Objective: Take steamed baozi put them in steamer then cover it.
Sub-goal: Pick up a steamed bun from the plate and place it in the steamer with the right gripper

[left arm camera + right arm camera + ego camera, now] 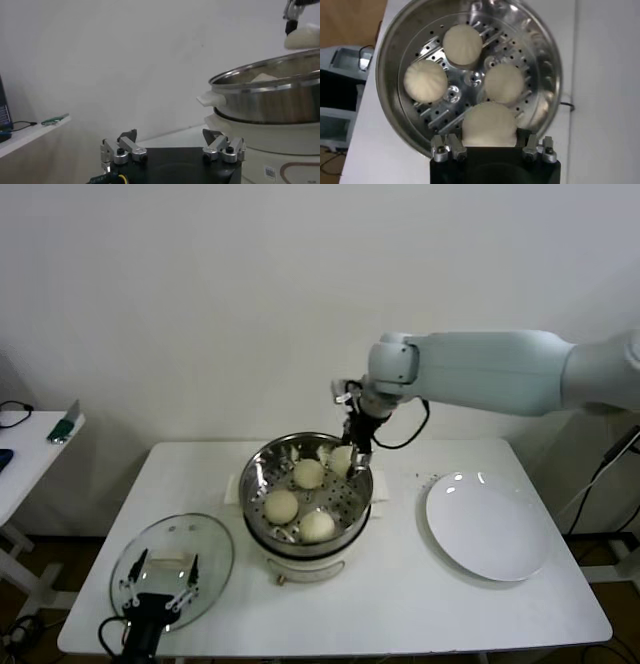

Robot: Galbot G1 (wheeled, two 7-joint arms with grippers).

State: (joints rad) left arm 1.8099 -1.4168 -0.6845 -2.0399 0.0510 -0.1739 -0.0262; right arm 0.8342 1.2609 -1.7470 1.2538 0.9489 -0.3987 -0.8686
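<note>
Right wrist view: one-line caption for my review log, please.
Right gripper holds the fourth cream-white baozi over the shiny perforated steel steamer basket, three buns already inside.

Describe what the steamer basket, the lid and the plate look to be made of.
Steamer basket: polished metal, probably stainless steel; mirror-like walls, perforated floor. Lid: clear glass, seemingly, since the table shows through it. Plate: glossy white, likely glazed ceramic, though melamine is possible; bright highlights on its rim.

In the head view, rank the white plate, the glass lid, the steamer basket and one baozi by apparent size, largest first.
1. Steamer basket and white plate: too close to separate.
2. Glass lid, slightly smaller; it lies nearer the camera, so unsure.
3. Baozi, clearly smallest.
</note>
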